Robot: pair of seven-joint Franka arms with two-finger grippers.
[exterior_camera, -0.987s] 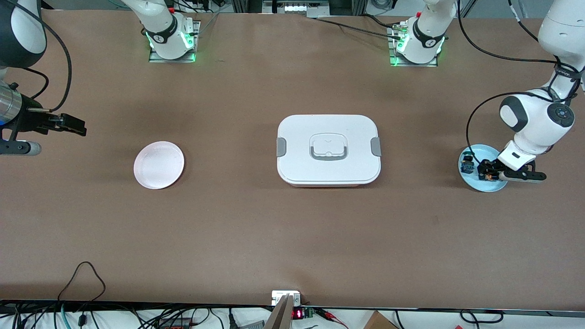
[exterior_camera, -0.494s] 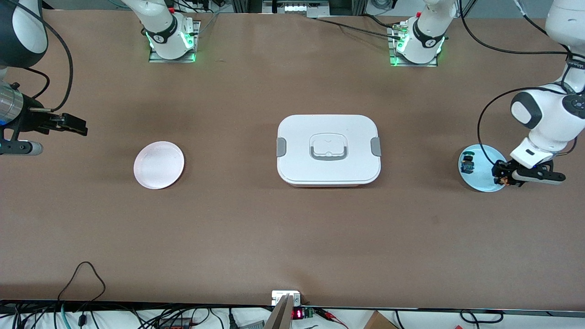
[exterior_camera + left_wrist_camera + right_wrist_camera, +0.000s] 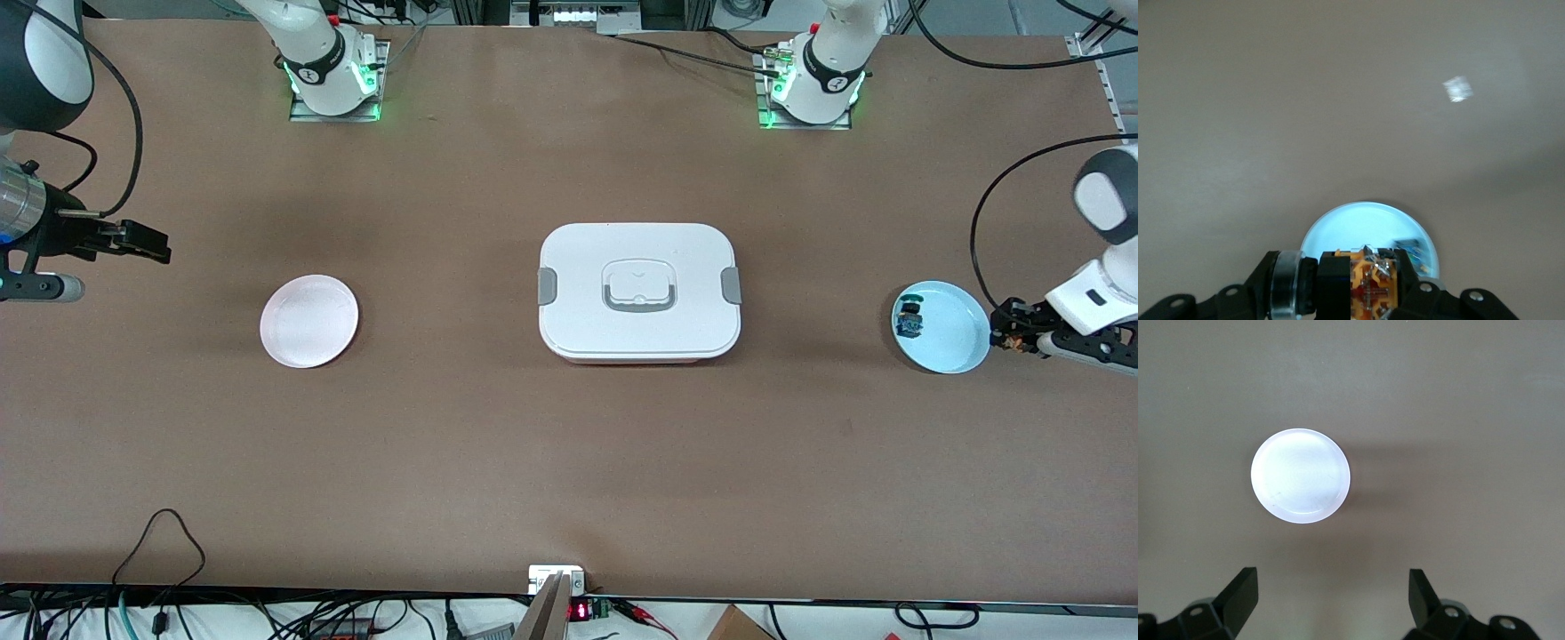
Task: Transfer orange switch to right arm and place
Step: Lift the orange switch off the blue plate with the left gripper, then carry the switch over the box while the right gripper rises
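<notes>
The left gripper (image 3: pixel 1003 331) hangs in the air at the left arm's end of the brown surface (image 3: pixel 569 462), just off the rim of the pale blue plate (image 3: pixel 956 342), its jaws clamped on the orange switch (image 3: pixel 1007 342). In the left wrist view the orange switch (image 3: pixel 1371 290) sits squeezed between the black jaws, its coppery-orange end facing the camera, with the pale blue plate (image 3: pixel 1351 223) below it. A small blue-and-green switch (image 3: pixel 909 320) lies on that plate, toward the rim nearest the white lidded box (image 3: pixel 638 292), which stands shut in the middle of the surface with grey clasps at both ends and a grey handle on its lid. Toward the right arm's end, a white plate (image 3: pixel 309 321) rests on the surface, well apart from the box. The right gripper (image 3: pixel 142 242) waits in the air near that end of the surface, its jaws spread wide and holding nothing; the right wrist view shows the white plate (image 3: pixel 1301 475) below them.
</notes>
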